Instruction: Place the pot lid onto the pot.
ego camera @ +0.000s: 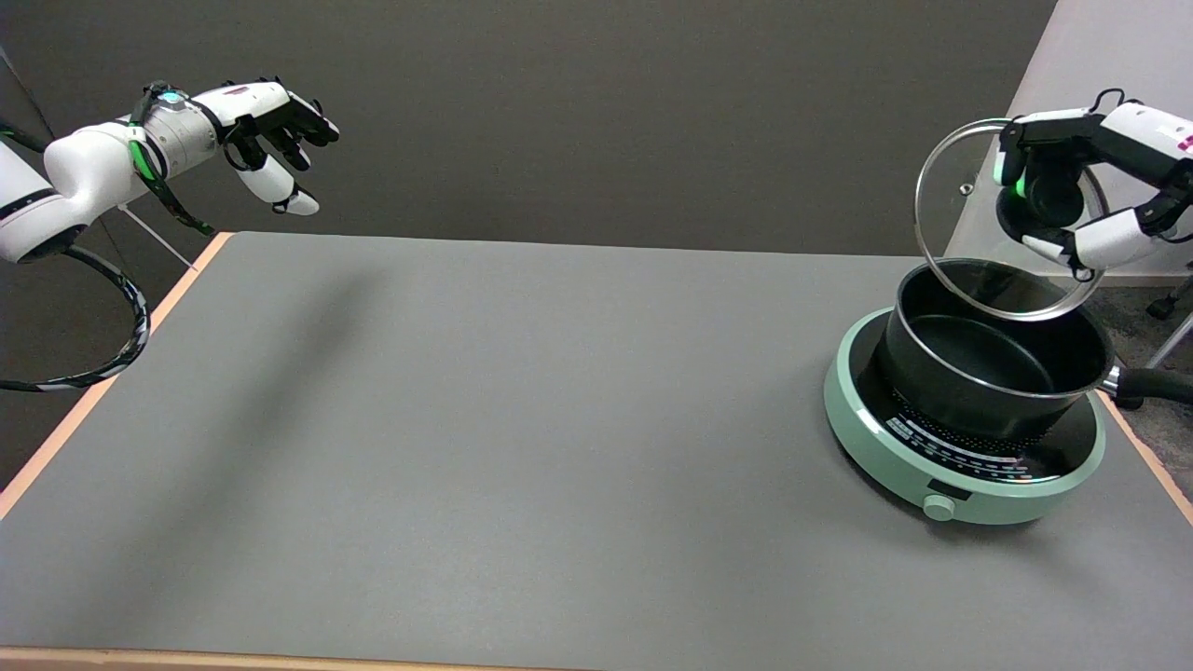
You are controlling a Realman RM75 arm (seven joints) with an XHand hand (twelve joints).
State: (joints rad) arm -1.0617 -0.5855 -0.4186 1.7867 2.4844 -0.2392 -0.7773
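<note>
A black pot [997, 363] stands open on a round green cooktop [876, 447] at the table's right side; its black handle [1156, 384] sticks out to the right. Above the pot's far rim hangs a glass lid [960, 233] with a metal rim, tilted steeply so its top side faces the camera. My right hand [1086, 191] grips the lid's black knob from the camera's side. The lid's lower edge is close over the pot's far rim; whether they touch I cannot tell.
The idle left hand [270, 140] hangs in the air at the upper left. The grey table [466, 419] has an orange edge [102, 387] on the left and one on the right just past the cooktop. A dark wall stands behind.
</note>
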